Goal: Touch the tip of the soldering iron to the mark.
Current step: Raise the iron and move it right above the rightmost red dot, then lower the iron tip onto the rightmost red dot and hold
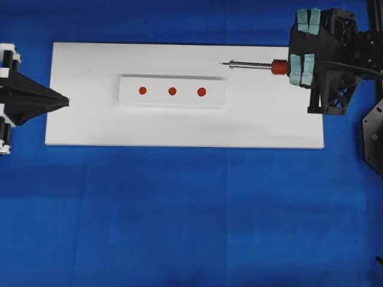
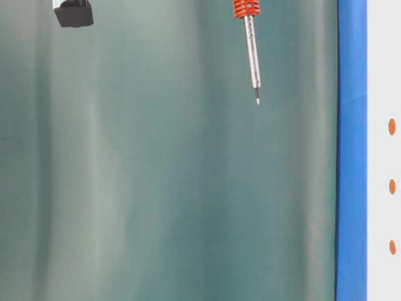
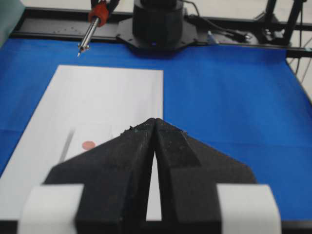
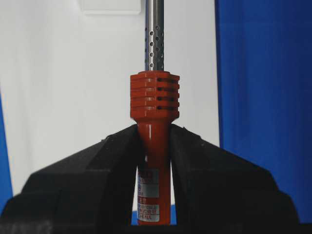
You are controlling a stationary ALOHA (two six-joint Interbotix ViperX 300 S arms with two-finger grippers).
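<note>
- Leftmost in the overhead view, the left gripper (image 1: pixel 60 99) rests at the left edge of the white board (image 1: pixel 84 125), its two black fingers pressed together to a point with nothing between them; the left wrist view shows the same closed wedge (image 3: pixel 153 122) over the board.
- Next, the white board lies flat on the blue table cover (image 1: pixel 191 215), long side running left to right.
- On the board's middle sits a smaller raised white strip (image 1: pixel 128 95), the only holder-like thing here; it carries three red dots in a row and nothing else: the left dot (image 1: pixel 142 91), the middle dot (image 1: pixel 172 91) and the right dot (image 1: pixel 201 92).
- Further right, the soldering iron (image 1: pixel 254 64) is held level above the board's upper right part, silver tip pointing left, its ribbed orange-red collar just at the claw.
- Its tip is beyond the strip's upper edge near its right end and clear of all three dots; the table-level view shows the shaft (image 2: pixel 253 56) in the air, well apart from the board surface.
- Rightmost, the right gripper (image 1: pixel 302 70) is clamped on the iron's orange-red handle; the right wrist view shows both black fingers (image 4: pixel 107 165) squeezing the handle (image 4: pixel 153 161) just below the ribbed collar.
- A black cord (image 1: pixel 347 67) runs from the handle's back end to the right over the arm.
</note>
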